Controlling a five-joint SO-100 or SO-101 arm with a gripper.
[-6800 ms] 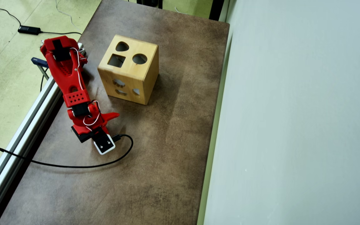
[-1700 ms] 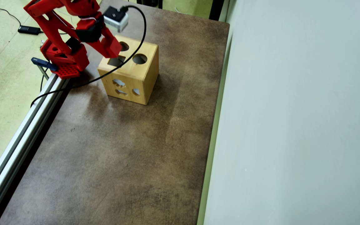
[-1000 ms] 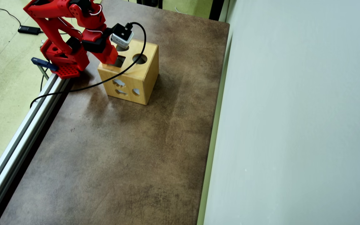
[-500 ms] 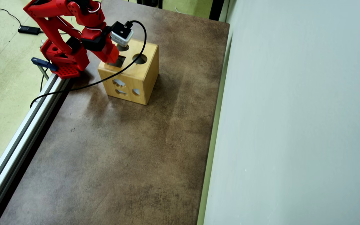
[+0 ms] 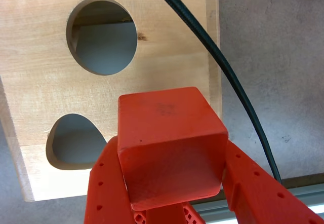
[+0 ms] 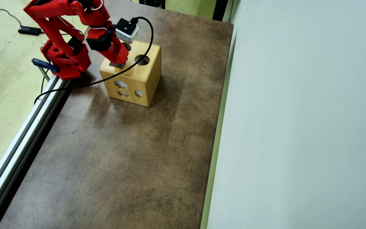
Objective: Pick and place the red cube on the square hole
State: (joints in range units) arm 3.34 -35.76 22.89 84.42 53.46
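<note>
My gripper (image 5: 169, 150) is shut on the red cube (image 5: 167, 133), one red finger on each side of it. It holds the cube just above the top face of the light wooden box (image 5: 30, 57). The round cutout (image 5: 103, 36) and the rounded-triangle cutout (image 5: 76, 142) lie open to the cube's left. The square hole does not show in the wrist view; the cube covers that part of the box top. In the overhead view the gripper (image 6: 118, 62) points down over the near-left part of the box (image 6: 145, 79), beside the round cutout (image 6: 142, 59).
A black cable (image 5: 238, 87) runs across the box's right edge and, in the overhead view, loops (image 6: 91, 83) over the box to the table's left side. An aluminium rail (image 6: 21, 133) borders the brown table (image 6: 132, 152). A pale wall (image 6: 297, 127) stands on the right.
</note>
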